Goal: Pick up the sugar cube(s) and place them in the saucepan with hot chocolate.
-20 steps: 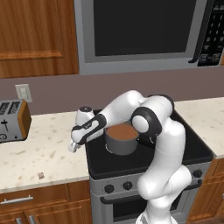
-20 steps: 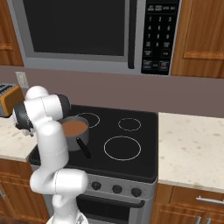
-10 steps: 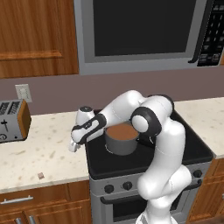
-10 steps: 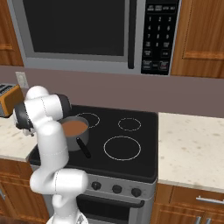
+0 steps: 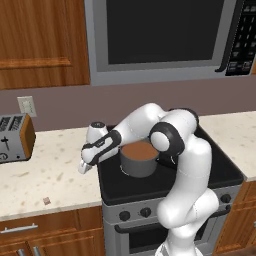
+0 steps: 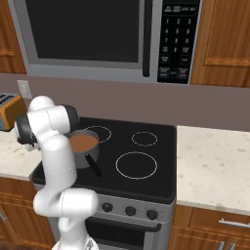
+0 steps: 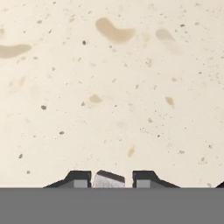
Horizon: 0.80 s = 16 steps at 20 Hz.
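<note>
A: Status?
B: Gripper [image 7: 112, 179] is open around a pale cube [image 7: 108, 179] low over the counter [image 5: 45, 172], left of the stove [image 5: 170, 175]. Pan [image 5: 138, 158] sits on the front-left burner; I'd say hot chocolate is in it.
A: Second cube?
B: Tan one [image 5: 47, 201] near the counter's front edge. Toaster [image 5: 14, 137] far left, microwave [image 5: 160, 35] overhead.

The gripper [image 5: 84, 168] has stayed practically in place over the countertop [image 5: 45, 175], away from the saucepan [image 5: 138, 159].
</note>
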Tool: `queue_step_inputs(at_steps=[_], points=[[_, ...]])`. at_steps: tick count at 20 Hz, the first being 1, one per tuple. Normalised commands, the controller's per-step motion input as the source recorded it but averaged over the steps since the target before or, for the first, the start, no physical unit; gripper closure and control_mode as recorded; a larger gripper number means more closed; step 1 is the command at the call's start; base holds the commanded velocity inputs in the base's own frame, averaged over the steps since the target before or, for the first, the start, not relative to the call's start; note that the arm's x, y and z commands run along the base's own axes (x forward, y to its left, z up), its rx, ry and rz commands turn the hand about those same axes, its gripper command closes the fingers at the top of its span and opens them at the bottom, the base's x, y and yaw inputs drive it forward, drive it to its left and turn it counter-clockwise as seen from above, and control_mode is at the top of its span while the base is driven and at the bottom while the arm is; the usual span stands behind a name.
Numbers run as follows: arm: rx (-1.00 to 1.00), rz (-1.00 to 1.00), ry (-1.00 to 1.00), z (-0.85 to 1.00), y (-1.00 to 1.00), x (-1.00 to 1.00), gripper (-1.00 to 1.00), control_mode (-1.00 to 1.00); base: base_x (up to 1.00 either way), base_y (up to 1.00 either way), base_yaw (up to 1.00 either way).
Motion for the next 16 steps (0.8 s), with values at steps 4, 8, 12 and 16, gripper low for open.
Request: queue_step_inputs(at_steps=[4, 8, 12, 16], points=[[0.0, 0.0, 0.0, 0.0, 0.0, 0.0, 1.0, -1.0, 0.0, 0.0, 0.0], [0.0, 0.0, 0.0, 0.0, 0.0, 0.0, 1.0, -1.0, 0.0, 0.0, 0.0], [0.0, 0.0, -0.03, 0.08, 0.0, 0.0, 1.0, -1.0, 0.0, 0.0, 0.0], [0.0, 0.0, -0.1, 0.46, 0.0, -0.24, 1.0, -1.0, 0.0, 0.0, 0.0]])
